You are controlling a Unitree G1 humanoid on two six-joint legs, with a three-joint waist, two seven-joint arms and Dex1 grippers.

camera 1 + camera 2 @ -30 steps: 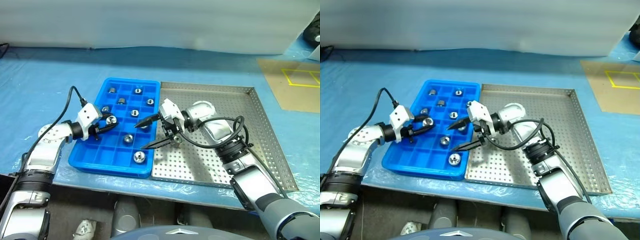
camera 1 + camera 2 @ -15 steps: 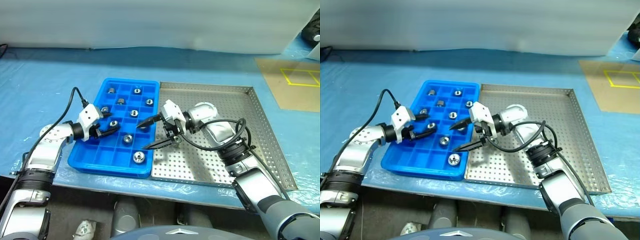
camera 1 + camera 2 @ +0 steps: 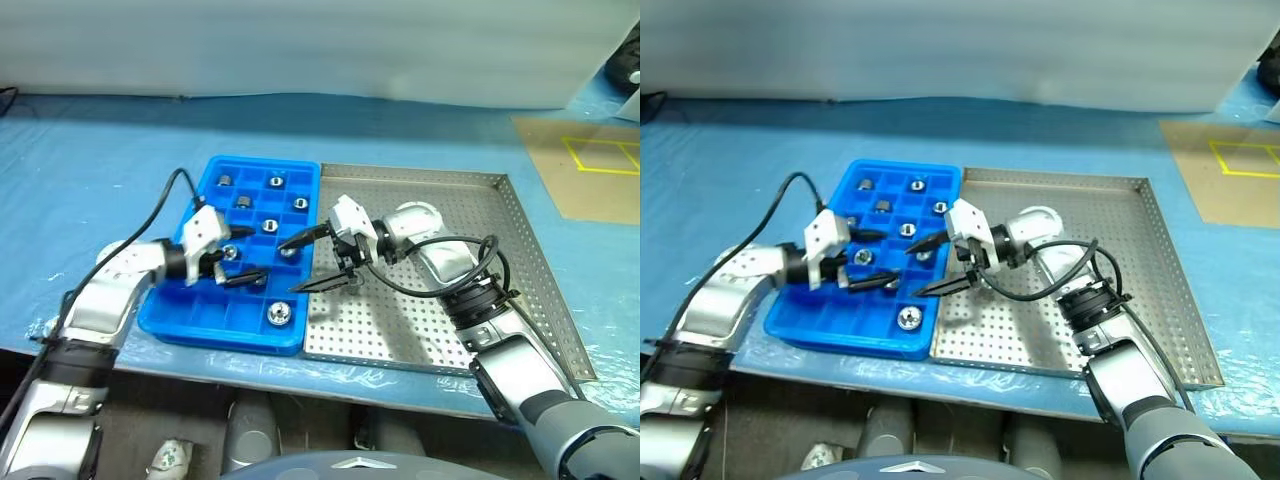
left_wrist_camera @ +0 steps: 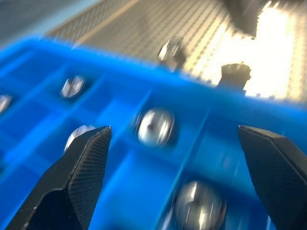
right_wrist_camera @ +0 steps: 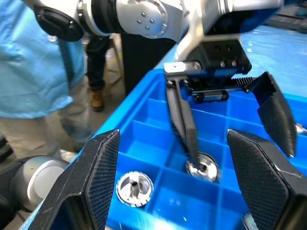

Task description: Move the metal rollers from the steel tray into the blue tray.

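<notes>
Blue-covered table (image 3: 90, 150) | head views: blue tray (image 3: 170, 312) holding metal rollers (image 3: 279, 315), steel tray (image 3: 500, 250) beside it | left wrist view: left gripper (image 4: 177, 158) jaws spread above compartments | right wrist view: right gripper (image 5: 170, 167) jaws apart, empty; a person (image 5: 33, 72) stands beyond

arms: silver-grey rounded shells, black joint rings
wrists: white blocks
left tool (image 3: 238, 255): two black tapered fingers, knurled pads
right tool (image 3: 304, 263): alike
cables: black, looping; screws perhaps on the shell
</notes>
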